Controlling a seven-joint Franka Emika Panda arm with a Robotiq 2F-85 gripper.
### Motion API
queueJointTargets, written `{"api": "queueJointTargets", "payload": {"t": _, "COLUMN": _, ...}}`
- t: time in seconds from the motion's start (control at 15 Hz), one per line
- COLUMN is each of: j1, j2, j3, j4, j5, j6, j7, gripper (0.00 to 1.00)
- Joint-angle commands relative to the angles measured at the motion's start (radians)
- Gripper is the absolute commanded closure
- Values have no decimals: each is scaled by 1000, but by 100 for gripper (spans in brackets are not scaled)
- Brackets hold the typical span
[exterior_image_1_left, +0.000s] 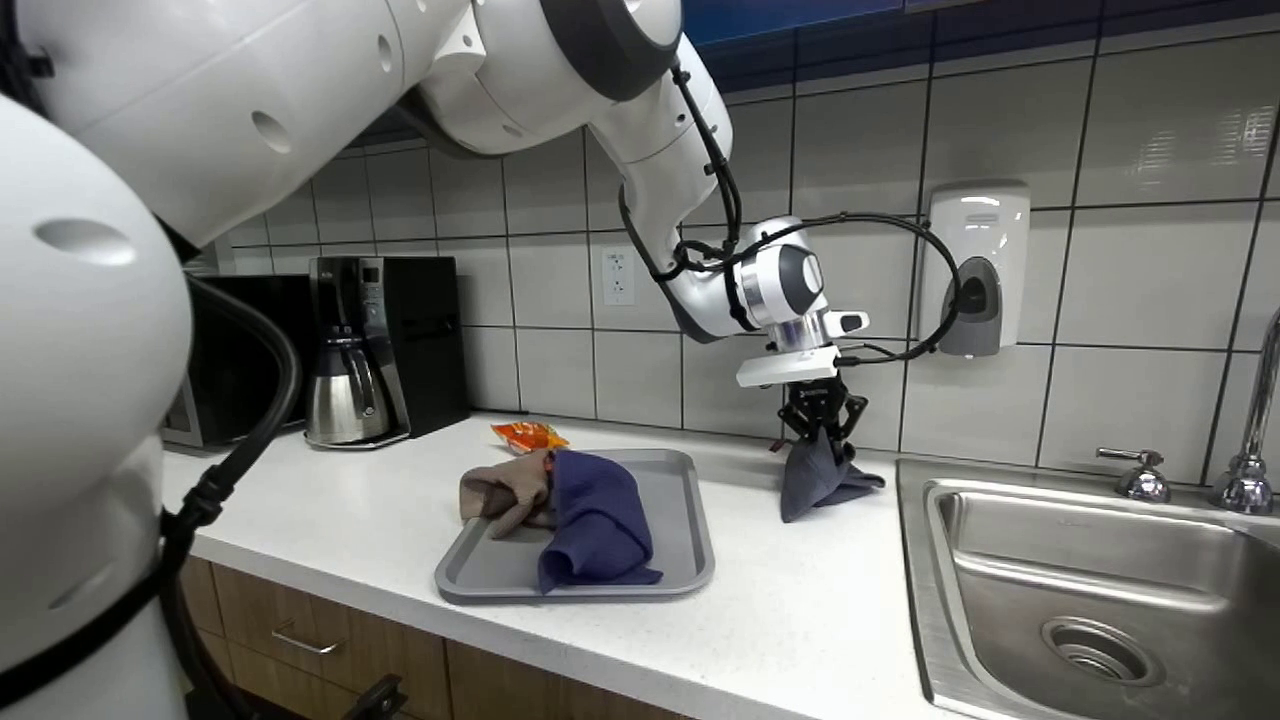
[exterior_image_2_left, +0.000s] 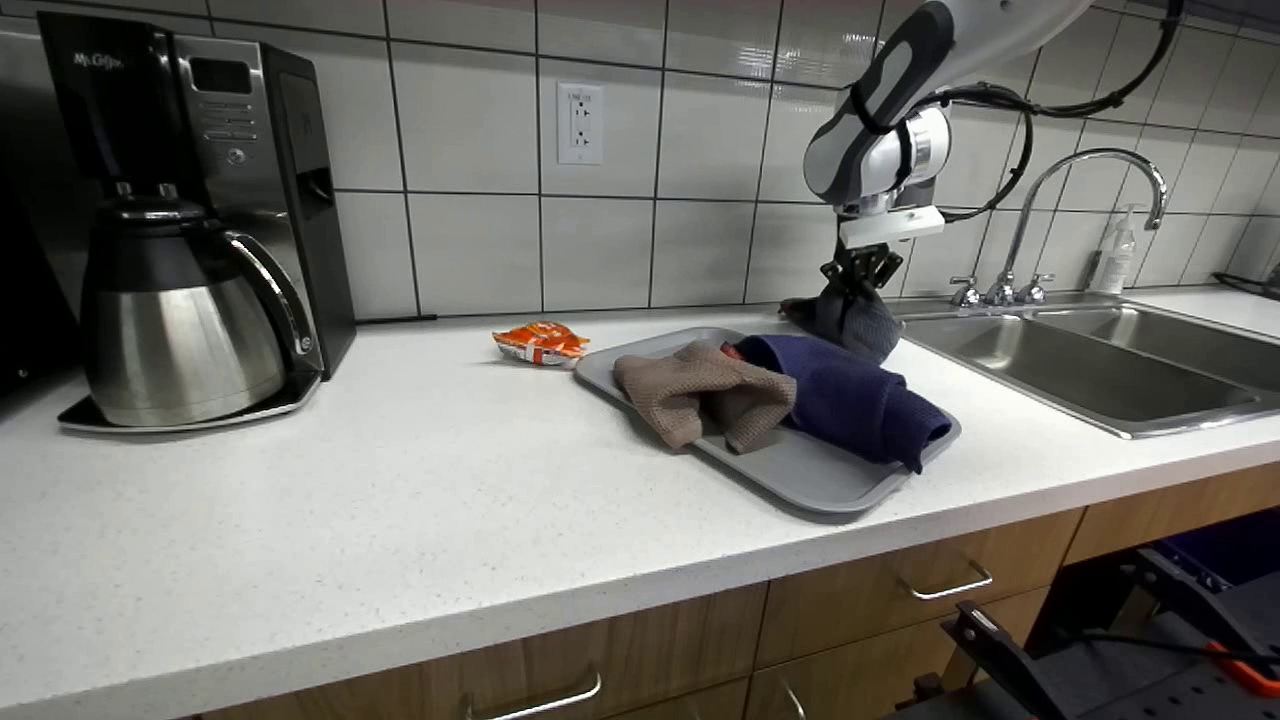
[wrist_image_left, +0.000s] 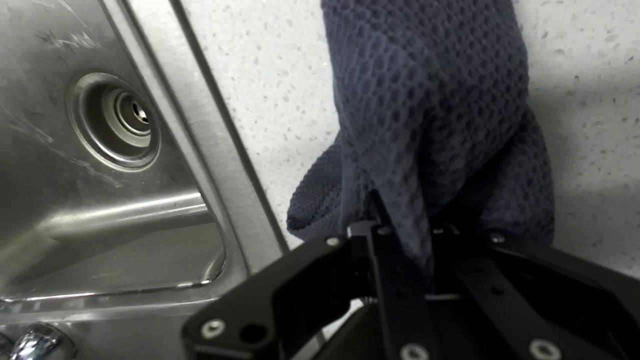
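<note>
the angular black end effector pinches a crumpled grey honeycomb-weave cloth beside the steel sink.

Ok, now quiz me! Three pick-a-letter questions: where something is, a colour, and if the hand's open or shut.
1. Where's the brown cloth? A) in the sink B) on the tray C) behind the coffee maker
2. Which bright colour is the packet? A) orange B) green C) purple
3. How is the hand? A) wide open B) shut, holding nothing C) shut on dark grey cloth

1 B: both exterior views show it there.
2 A: orange shows in those views too.
3 C: the wrist view shows cloth pinched in it.
</note>
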Motion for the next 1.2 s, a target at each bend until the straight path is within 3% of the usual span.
{"api": "queueJointTargets", "payload": {"t": 0.0, "j1": -20, "j2": -67, "j3": 18, "j4": -53, "j5": 21, "j6": 1, "j7": -49, "gripper": 99}}
{"api": "queueJointTargets", "payload": {"t": 1.13, "j1": -6, "j2": -389, "j3": 78, "j4": -420, "j5": 33, "j6": 180, "j7": -160, "gripper": 99}}
